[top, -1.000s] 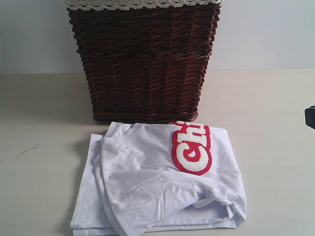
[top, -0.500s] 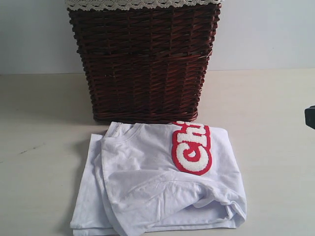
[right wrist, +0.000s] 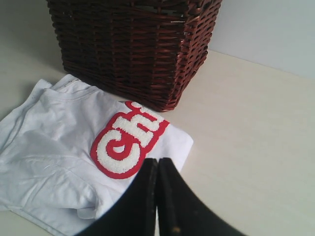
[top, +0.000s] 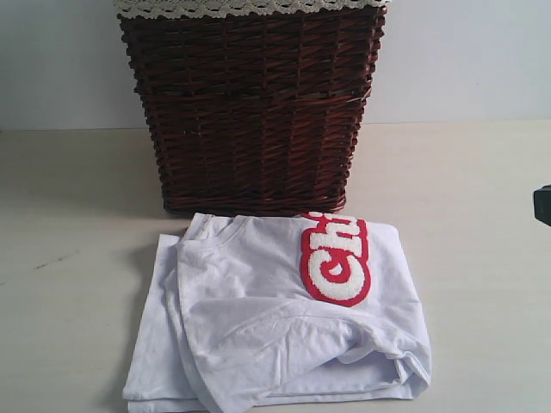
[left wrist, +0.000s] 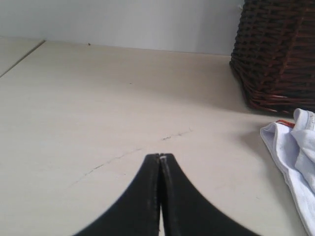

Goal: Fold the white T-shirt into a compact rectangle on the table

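The white T-shirt (top: 275, 327) lies folded in a rough rectangle on the table (top: 465, 189), just in front of the wicker basket. Its red-and-white lettering (top: 337, 258) faces up near the right side of the fold. My right gripper (right wrist: 158, 160) is shut and empty, hovering off the shirt's (right wrist: 54, 147) edge closest to the lettering (right wrist: 125, 142), apart from the cloth. The left gripper (left wrist: 160, 156) is shut with nothing in it, over bare table (left wrist: 98, 98), well away from the shirt's edge (left wrist: 295, 152). Only a dark piece of the right arm (top: 542, 205) shows in the exterior view.
A tall dark brown wicker basket (top: 250, 103) with a lace-trimmed liner (top: 250, 7) stands directly behind the shirt, almost touching it. A pale wall (top: 465, 60) closes the back of the table. Bare tabletop stretches to both sides of the shirt.
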